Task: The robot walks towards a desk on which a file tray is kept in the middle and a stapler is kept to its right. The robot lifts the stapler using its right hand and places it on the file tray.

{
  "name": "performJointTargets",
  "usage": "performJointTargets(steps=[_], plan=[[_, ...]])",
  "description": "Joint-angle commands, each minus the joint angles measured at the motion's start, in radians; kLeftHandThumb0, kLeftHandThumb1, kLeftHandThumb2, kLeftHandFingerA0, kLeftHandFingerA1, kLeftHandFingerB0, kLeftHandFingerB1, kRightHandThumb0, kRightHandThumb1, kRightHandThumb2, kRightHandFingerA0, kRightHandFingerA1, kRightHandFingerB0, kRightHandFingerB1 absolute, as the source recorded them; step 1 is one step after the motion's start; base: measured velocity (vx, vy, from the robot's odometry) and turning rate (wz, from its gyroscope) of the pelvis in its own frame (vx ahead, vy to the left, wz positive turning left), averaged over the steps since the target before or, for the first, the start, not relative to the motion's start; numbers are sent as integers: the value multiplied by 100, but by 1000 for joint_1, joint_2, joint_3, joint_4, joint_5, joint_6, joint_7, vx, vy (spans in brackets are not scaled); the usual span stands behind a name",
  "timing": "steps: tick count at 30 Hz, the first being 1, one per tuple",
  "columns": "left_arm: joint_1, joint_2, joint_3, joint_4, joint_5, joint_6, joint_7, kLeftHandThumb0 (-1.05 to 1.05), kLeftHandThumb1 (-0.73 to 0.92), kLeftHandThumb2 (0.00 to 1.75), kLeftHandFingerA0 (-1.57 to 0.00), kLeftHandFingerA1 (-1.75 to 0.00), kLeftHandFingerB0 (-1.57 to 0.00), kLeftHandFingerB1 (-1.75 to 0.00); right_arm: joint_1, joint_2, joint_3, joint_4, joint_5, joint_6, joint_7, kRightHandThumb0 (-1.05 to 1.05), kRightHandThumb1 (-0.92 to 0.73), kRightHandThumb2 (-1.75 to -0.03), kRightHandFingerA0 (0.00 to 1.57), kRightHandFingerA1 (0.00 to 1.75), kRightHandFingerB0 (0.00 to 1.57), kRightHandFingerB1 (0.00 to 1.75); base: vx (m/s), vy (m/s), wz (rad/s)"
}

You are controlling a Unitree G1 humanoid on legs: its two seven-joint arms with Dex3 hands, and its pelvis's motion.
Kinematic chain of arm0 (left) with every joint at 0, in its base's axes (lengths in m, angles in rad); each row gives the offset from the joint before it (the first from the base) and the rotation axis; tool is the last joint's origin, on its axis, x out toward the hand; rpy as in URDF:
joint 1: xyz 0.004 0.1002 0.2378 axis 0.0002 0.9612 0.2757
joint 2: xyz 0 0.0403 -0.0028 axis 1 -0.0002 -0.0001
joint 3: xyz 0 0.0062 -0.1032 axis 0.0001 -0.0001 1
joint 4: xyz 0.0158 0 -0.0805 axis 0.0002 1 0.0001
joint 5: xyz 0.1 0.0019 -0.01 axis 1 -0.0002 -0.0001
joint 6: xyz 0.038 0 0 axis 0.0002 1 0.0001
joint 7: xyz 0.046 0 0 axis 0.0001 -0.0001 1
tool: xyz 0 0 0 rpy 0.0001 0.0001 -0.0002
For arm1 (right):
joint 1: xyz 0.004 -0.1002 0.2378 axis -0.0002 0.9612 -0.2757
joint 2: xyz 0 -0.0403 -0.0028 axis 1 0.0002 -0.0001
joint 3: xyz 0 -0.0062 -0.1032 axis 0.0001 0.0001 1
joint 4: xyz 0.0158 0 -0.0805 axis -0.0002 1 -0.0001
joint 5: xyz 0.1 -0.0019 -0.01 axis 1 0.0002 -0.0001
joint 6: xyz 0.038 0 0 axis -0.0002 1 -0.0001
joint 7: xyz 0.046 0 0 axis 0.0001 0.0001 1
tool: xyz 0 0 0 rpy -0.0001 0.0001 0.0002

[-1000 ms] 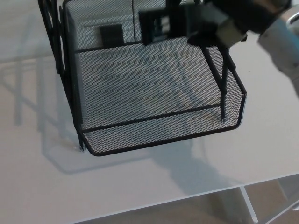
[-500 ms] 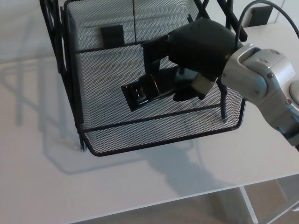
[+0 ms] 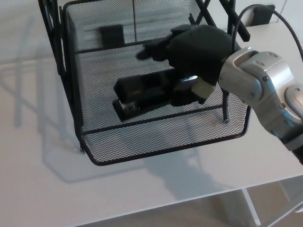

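Stapler (image 3: pixel 142 94) inside file tray (image 3: pixel 165 142), lying on mesh floor near middle, long side running left to right. Right robot hand (image 3: pixel 191 54) directly over stapler's right end, hiding that end. Contact hidden, so cannot tell whether hand grips or is clear of it. Silver forearm (image 3: pixel 255 80) cut off at right edge. Tray back cropped at top. Tray sits on white counter (image 3: pixel 47 189). Left robot hand out of shot.
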Motion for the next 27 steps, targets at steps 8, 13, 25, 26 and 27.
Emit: performJointTargets(steps=[8,13,25,26,27], plan=[[6,4,0,-1,16,-9,4,-78,31,120,-54,-95,-41,-86,-95,7,-132,-152,-22,202,154,-92,-53,-84,0,18,0,0,0,0,0],[19,4,-5,4,19,-30,4,-77,31,119,-50,-93,-41,-85,-115,-54,-281,-349,67,263,272,-96,-55,-86,0,14,0,0,0,0,0],[21,12,-12,9,26,-29,7,-79,31,118,-56,-94,-42,-85,-58,-440,-966,-527,348,282,393,-100,-60,-90,0,9,10,0,0,0,0],[19,12,-10,10,24,-27,7,-79,31,118,-56,-94,-42,-85,-55,-447,-972,-526,351,280,392,-100,-60,-90,0,9,10,0,0,0,0],[19,14,-11,9,25,-29,6,-79,31,119,-53,-93,-40,-85,-28,-468,-1050,-486,392,236,383,-93,-58,-89,0,13,0,3,0,0,0]])
